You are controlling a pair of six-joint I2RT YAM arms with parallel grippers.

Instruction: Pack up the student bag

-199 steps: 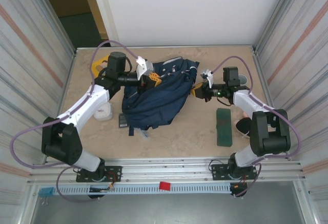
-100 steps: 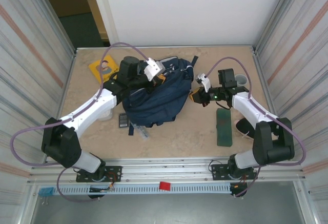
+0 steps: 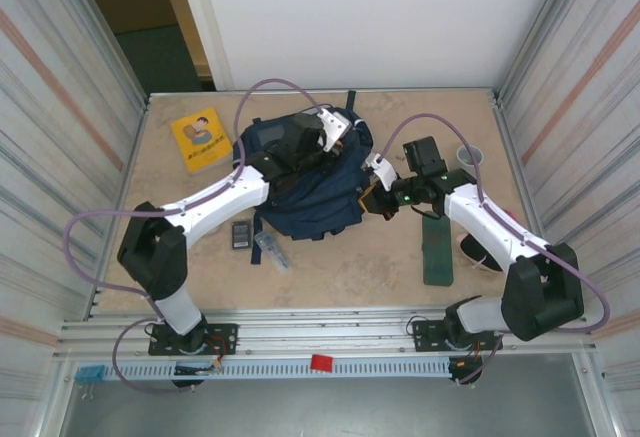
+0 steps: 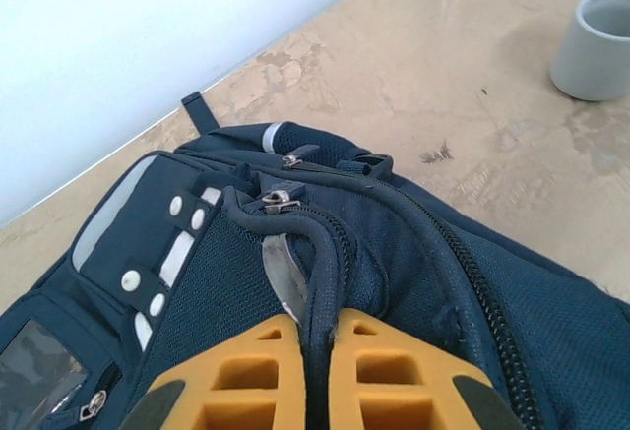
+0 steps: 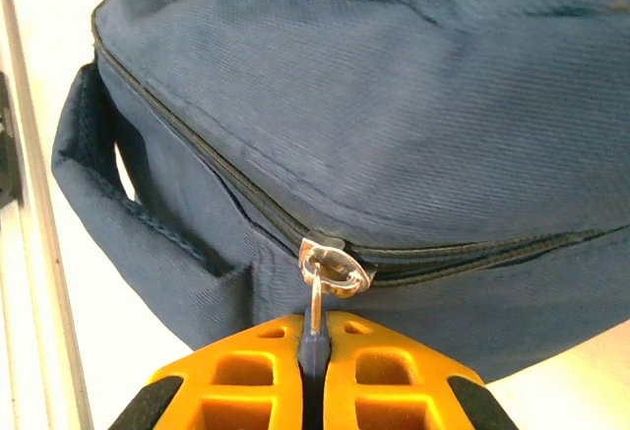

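Both arms have swung inward over the last second. The left gripper (image 4: pixel 317 337) now reaches across the student bag (image 3: pixel 300 192), which sits bunched up mid-table nearer the far edge, and a yellow book (image 3: pixel 203 139) is uncovered by the far-left corner. Its jaws are pinched tight on a piped ridge (image 4: pixel 320 263) at the bag's top, bracing it. The right gripper (image 5: pixel 312 341), closed on the zipper pull (image 5: pixel 314 314), has travelled toward the near edge along the bag's side. To me this looks like the unzipping step; next comes a steady drag along the track while the left keeps its hold.
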